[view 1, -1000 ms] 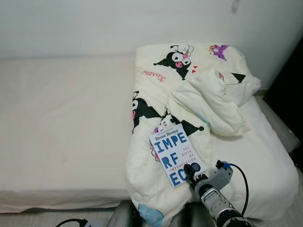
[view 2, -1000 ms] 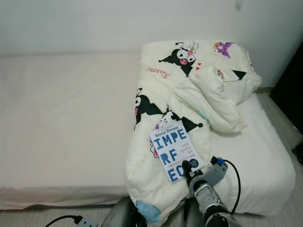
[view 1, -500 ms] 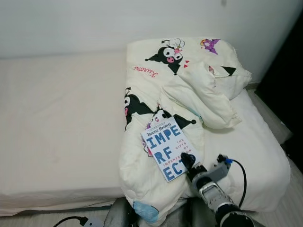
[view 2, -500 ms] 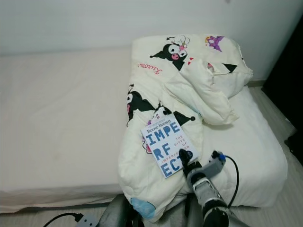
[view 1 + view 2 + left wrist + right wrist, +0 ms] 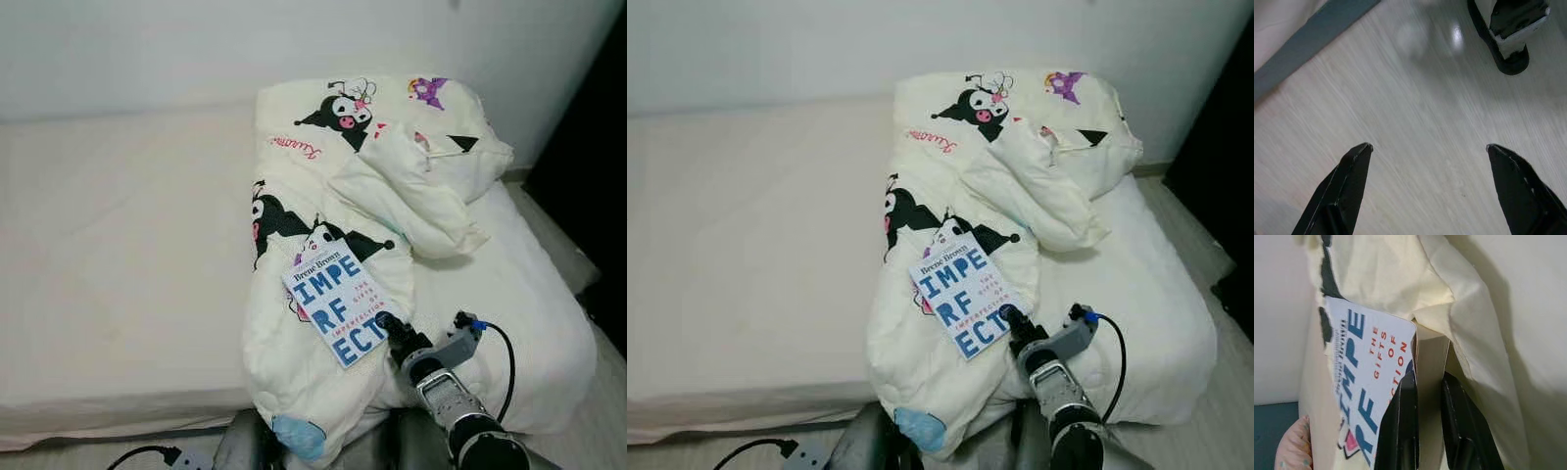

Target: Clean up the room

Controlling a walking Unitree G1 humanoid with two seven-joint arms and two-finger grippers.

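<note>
At the near right edge of the bed, the right gripper has its 2 black fingers pinched down to a narrow gap on the lower corner of the white paperback book with blue block lettering, one finger on the cover and the other behind the page block. That 1 book lies face up on the cream quilt printed with black cartoon characters, its long axis running diagonally away from the gripper toward the far left, so the gripper holds its nearest corner and any lift would, I judge, swing the free end up off the quilt. The 1 quilt is bunched over the right part of the white mattress. The left gripper hangs well apart over the pale wooden floor, its fingers spread wide and holding nothing, so the right arm is plainly the nearer one.
</note>
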